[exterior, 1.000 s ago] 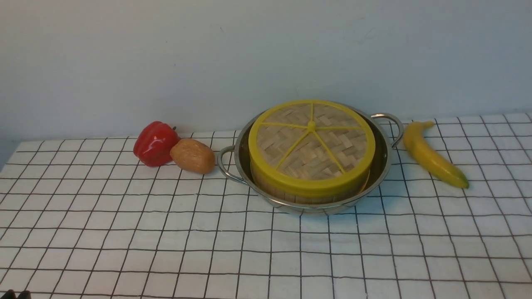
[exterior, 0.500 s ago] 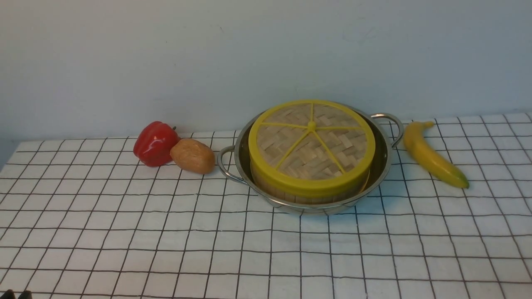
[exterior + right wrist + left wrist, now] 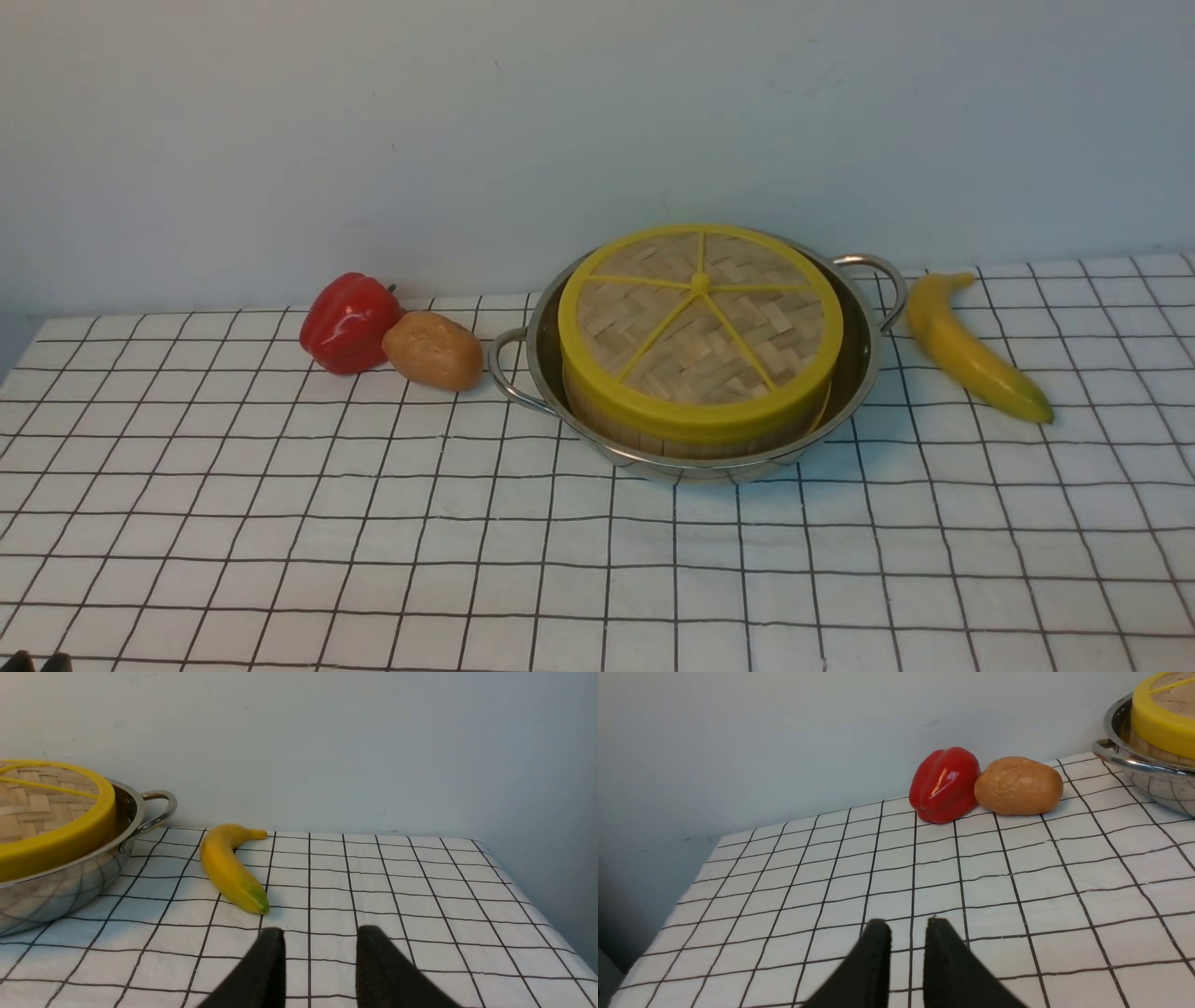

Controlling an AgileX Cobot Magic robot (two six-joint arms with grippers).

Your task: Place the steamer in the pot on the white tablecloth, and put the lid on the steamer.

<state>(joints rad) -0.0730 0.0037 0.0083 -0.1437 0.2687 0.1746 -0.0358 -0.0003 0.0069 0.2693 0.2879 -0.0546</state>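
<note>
Steamer (image 3: 644,439) sits in the pot (image 3: 724,464), lid (image 3: 635,327) on top, yellow rim capping it all round; a bit of bamboo wall shows below, so it's prob. seated, tho the base is hidden. Pot's at the far edge of the white tablecloth (image 3: 373,560), roughly mid-way betw. the L & R edges, handles out to either side, likely so each arm has its own side to work from. Just beside the L handle: potato-like brown item (image 3: 433,351), touching the red pepper (image 3: 349,323) nearer the far L corner. By the R handle, toward the far R corner: banana (image 3: 976,350), curved, green tip toward the near edge. Veg & fruit look parked there to keep the middle free for the job. L gripper (image 3: 908,926) has jaws a little apart, nothing betw. them; R gripper (image 3: 320,933) spread wider, also holding nothing. Both well apart from the pot, presumably since job looks done & no hold is needed.
</note>
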